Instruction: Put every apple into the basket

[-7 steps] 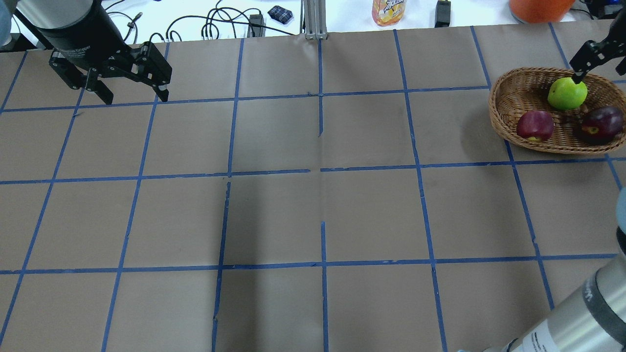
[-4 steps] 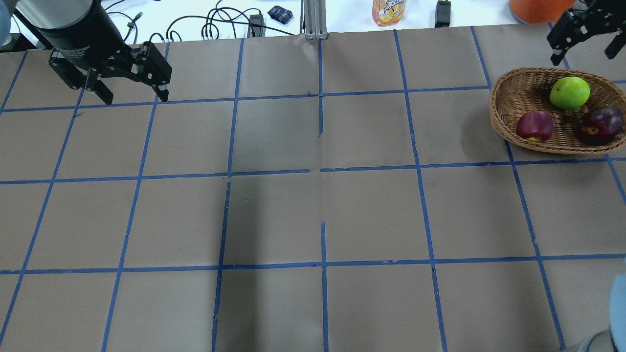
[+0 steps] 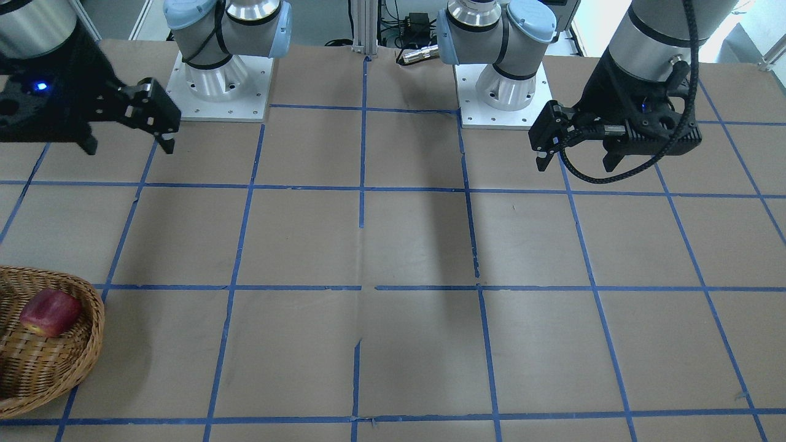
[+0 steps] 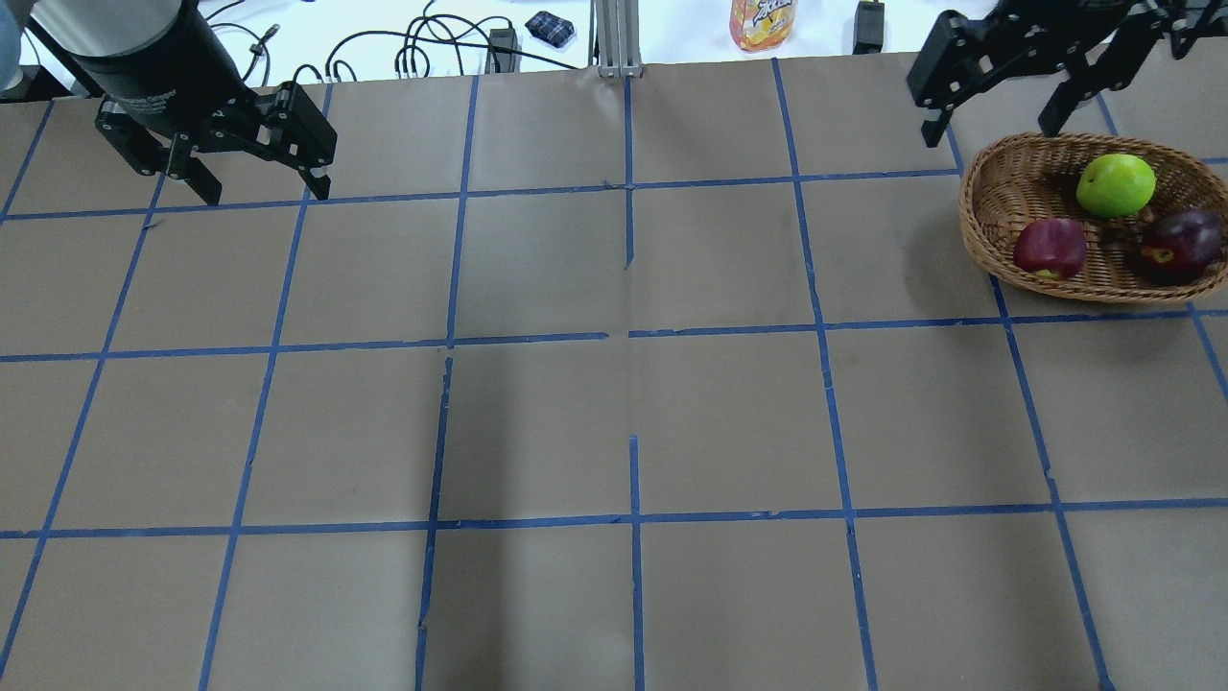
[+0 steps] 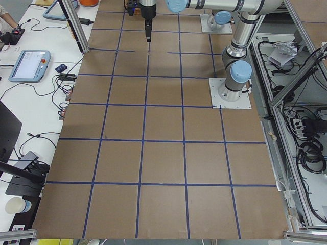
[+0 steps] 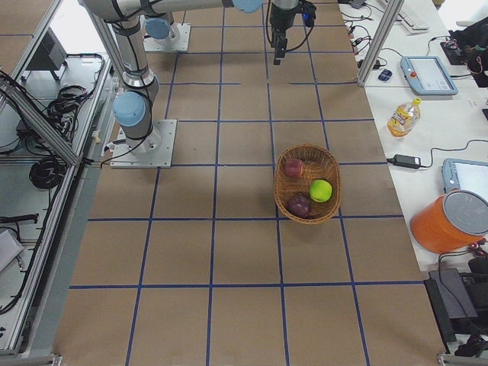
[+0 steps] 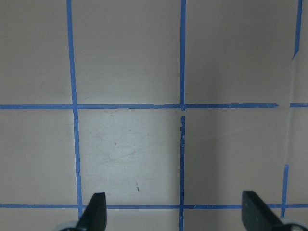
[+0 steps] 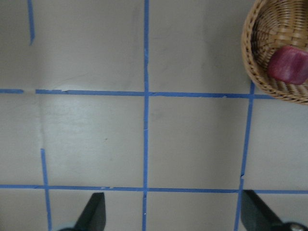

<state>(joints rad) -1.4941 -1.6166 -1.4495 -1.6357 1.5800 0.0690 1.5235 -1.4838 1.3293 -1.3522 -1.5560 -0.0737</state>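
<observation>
The wicker basket [image 4: 998, 173] sits at the table's far right and holds all three apples: a lime green one [image 4: 1115, 184], a red one [image 4: 1050, 247] and a dark maroon one [image 4: 1180, 245]. The exterior right view shows the same basket [image 6: 284, 200] and its fruit. My right gripper [image 4: 988, 130] hangs open and empty, high up and off to the left of the basket. Its wrist view catches the basket [image 8: 255, 57] and the red apple [image 8: 288, 65] at top right. My left gripper [image 4: 266, 192] is open and empty at the far left, over bare paper.
Brown paper with a blue tape grid covers the table. Beyond its far edge stands a white bench with a juice bottle [image 4: 763, 24], cables [image 4: 413, 48] and an orange bucket [image 6: 450, 221]. An aluminium post [image 4: 614, 38] rises at the far edge's middle.
The right gripper has lifted off the green apple and swung up and left, away from the basket. The green apple stays in the basket. The left arm has not moved.
</observation>
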